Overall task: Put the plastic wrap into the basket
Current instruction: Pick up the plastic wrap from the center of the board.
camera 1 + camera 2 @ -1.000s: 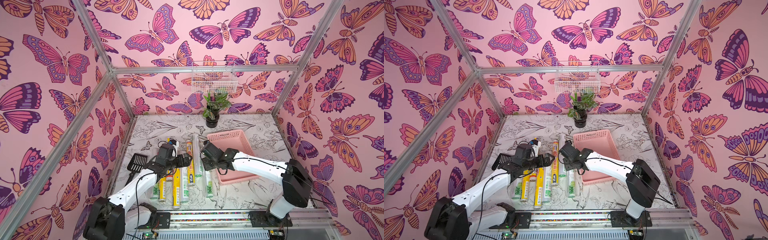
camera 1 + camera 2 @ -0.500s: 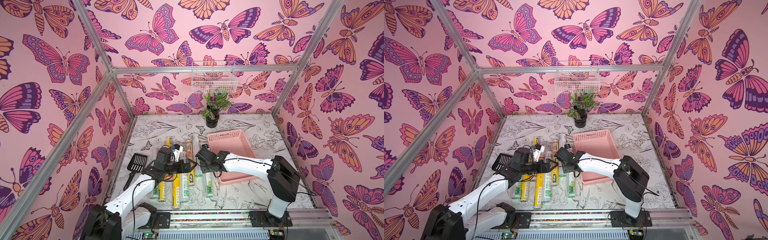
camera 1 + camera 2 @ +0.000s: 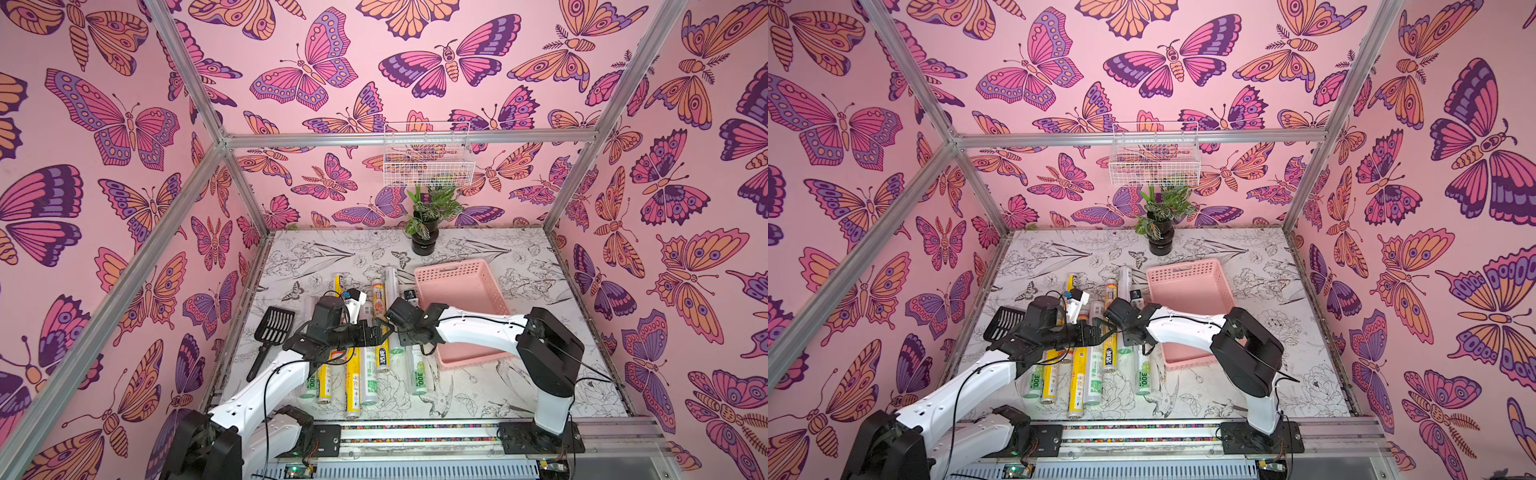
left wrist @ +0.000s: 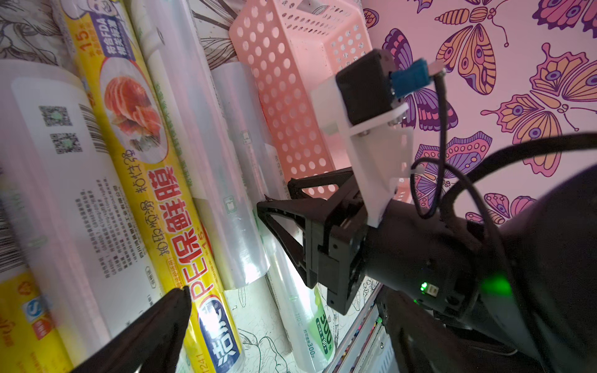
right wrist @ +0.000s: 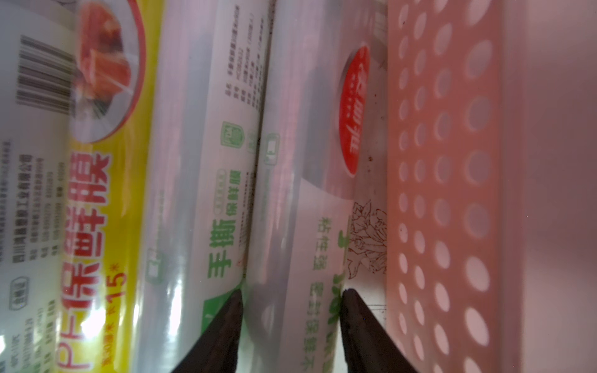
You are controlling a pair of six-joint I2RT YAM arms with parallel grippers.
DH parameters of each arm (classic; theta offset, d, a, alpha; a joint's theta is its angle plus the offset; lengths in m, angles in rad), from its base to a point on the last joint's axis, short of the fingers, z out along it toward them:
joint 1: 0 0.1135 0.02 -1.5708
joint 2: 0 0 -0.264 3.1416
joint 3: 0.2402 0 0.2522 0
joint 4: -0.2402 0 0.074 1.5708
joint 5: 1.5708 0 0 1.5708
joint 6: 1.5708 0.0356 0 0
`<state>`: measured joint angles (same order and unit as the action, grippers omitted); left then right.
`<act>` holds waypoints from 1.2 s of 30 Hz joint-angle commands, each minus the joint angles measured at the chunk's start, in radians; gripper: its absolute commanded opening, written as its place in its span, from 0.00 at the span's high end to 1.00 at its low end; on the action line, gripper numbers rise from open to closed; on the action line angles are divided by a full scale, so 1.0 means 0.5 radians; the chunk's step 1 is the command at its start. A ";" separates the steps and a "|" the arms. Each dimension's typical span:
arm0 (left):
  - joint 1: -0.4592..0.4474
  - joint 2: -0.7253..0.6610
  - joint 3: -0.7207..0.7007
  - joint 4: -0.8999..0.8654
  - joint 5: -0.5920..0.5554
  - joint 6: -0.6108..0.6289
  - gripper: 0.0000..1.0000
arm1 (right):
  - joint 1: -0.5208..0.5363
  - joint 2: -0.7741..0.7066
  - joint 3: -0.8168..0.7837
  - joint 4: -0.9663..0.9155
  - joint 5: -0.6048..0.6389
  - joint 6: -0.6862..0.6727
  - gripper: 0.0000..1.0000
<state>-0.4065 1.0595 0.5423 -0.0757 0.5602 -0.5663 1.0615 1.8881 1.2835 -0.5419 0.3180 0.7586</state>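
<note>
Several long rolls of plastic wrap (image 3: 353, 374) lie side by side on the table, some yellow, some silvery-white with green print. The pink basket (image 3: 451, 266) stands right of them, with nothing in it. My right gripper (image 3: 409, 343) is down on the silvery-white roll (image 5: 300, 226) nearest the basket. Its fingers (image 5: 226, 323) are on both sides of that roll, beside the basket wall (image 5: 445, 193). My left gripper (image 3: 380, 332) hovers open over the yellow rolls. Both of its fingers (image 4: 168, 310) show in the left wrist view, one over a yellow roll (image 4: 168, 200).
A black slotted scoop (image 3: 272, 326) lies left of the rolls, by the left wall. A potted plant (image 3: 426, 237) stands at the back, under a white wire basket (image 3: 428, 166) hung on the wall. The two wrists are close together over the rolls.
My right gripper has come down from the basket's edge onto the roll beside it, and its jaws have narrowed around that roll. The left arm has shifted slightly, still open.
</note>
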 commanded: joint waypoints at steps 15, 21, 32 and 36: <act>-0.012 -0.187 -0.152 -0.008 -0.188 -0.015 0.00 | 0.017 0.096 0.022 -0.020 0.047 0.130 0.40; -0.012 -0.216 -0.146 -0.019 -0.230 -0.015 0.00 | 0.019 0.142 -0.018 -0.011 0.034 0.146 0.39; -0.011 -0.241 -0.138 -0.055 -0.265 0.000 0.00 | 0.019 0.207 -0.027 0.035 -0.006 0.115 0.41; -0.012 -0.235 -0.126 -0.069 -0.267 -0.003 0.00 | 0.020 0.168 -0.030 0.024 0.041 0.092 0.52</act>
<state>-0.4065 0.9501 0.4831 -0.0864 0.4400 -0.5697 1.0630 1.9682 1.2793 -0.5301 0.3325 0.8108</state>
